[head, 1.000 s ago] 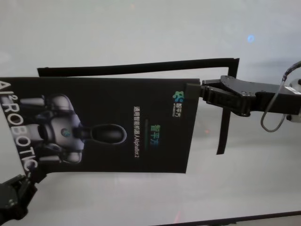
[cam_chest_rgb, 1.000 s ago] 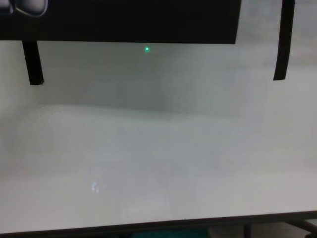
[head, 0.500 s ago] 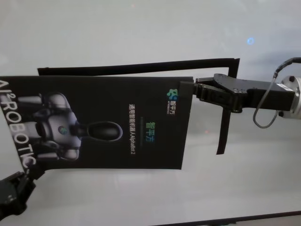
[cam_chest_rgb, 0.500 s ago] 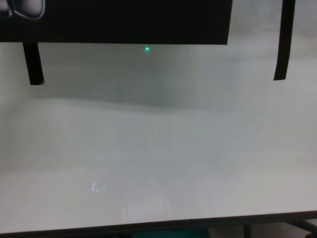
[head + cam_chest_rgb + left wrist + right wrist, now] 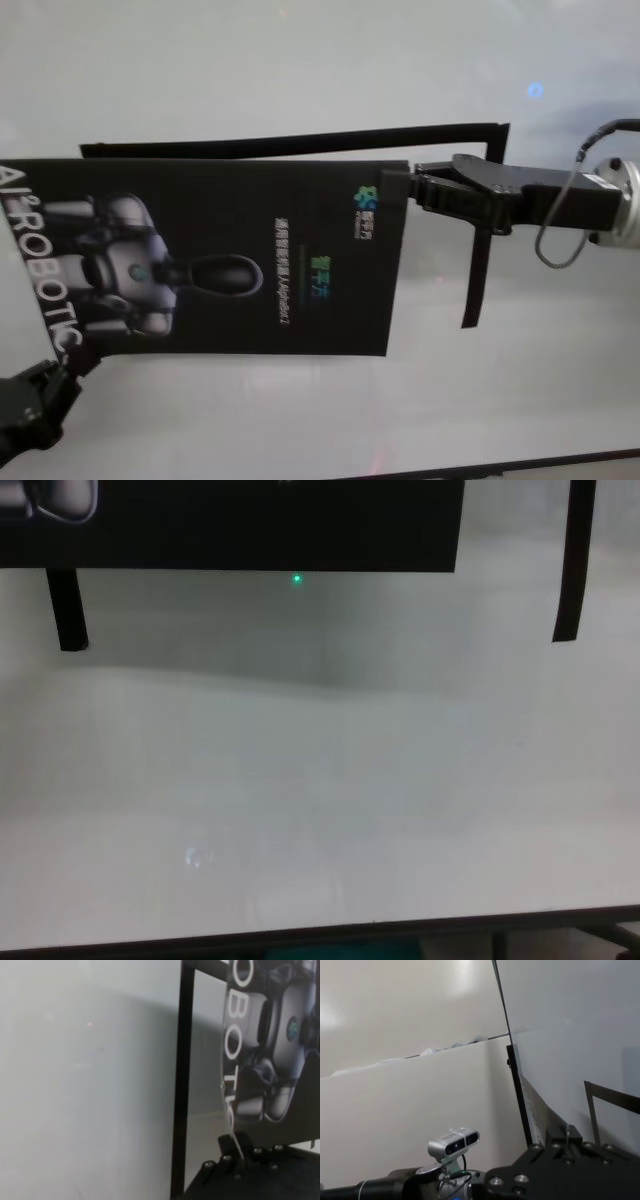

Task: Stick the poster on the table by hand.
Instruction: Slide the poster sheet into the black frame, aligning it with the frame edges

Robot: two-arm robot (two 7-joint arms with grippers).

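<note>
The black poster point(image 5: 220, 260), printed with a white-grey robot and white letters, is held just above the white table point(image 5: 300, 70). My right gripper point(image 5: 402, 188) is shut on the poster's far right corner. My left gripper point(image 5: 55, 382) is shut on its near left corner, below the letters. In the left wrist view the poster's edge point(image 5: 227, 1085) runs into my left gripper point(image 5: 236, 1154). In the right wrist view the sheet point(image 5: 522, 1105) shows edge-on, pinched in my right gripper point(image 5: 565, 1136). The chest view shows only the poster's near edge point(image 5: 230, 530).
Narrow black strips lie on the table: one along the far side point(image 5: 300, 142), one down the right point(image 5: 480, 260), one at the left point(image 5: 67, 610). The table's dark front edge point(image 5: 320, 936) is close to me.
My right gripper has moved a little to the left with the poster's corner. The poster's right edge and near edge have shifted left and slightly away from me.
</note>
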